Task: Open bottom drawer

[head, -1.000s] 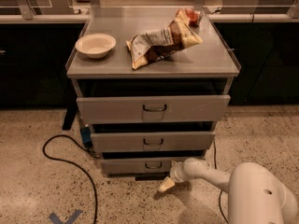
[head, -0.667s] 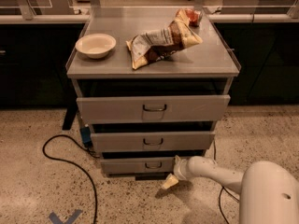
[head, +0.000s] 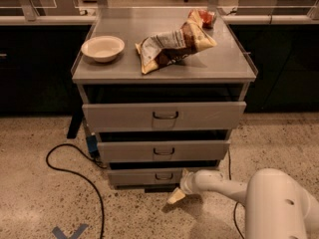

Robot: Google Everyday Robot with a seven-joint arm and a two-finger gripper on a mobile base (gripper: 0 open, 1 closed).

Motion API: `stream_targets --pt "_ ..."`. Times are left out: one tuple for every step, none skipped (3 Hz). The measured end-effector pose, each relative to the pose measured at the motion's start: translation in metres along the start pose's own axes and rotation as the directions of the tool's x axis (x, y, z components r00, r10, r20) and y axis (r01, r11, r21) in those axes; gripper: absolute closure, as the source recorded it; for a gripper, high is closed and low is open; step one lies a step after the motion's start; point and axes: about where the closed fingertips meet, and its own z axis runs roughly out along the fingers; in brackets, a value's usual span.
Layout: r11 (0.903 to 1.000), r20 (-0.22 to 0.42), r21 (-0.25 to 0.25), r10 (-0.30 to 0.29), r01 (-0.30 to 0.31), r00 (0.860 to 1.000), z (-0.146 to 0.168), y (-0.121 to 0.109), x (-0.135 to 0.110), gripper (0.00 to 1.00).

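Note:
The bottom drawer [head: 144, 177] is the narrowest grey front of three, low on the cabinet, with a small dark loop handle [head: 164, 176] at its centre. It stands slightly pulled out. My gripper [head: 176, 195] is on the end of the white arm [head: 219, 184], down near the floor, just right of and below the handle, in front of the drawer's lower right corner. It is not on the handle.
The mid-sized drawer [head: 163, 151] and the widest drawer [head: 164, 115] are also slightly out. On the cabinet top [head: 229, 63] lie a white bowl [head: 102, 48] and a crumpled chip bag [head: 172, 45]. A black cable [head: 75, 171] loops on the floor at left.
The arm's bulky body is about where it was at first in view. The gripper stays at nearly the same spot by the bottom drawer's lower right.

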Motion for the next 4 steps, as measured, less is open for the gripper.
stream_targets --pt "0.9984 -0.05 0.013 -0.054 0.055 0.997 0.038 0.017 0.004 0.0" --pt "0.9978 -0.083 0.039 -0.051 0.054 0.995 0.075 0.025 0.001 0.0" --pt "0.9978 -0.083 0.038 -0.051 0.054 0.995 0.074 0.027 0.002 0.0" --pt "0.9964 -0.058 0.029 -0.077 0.079 0.995 0.054 0.026 -0.003 0.0"
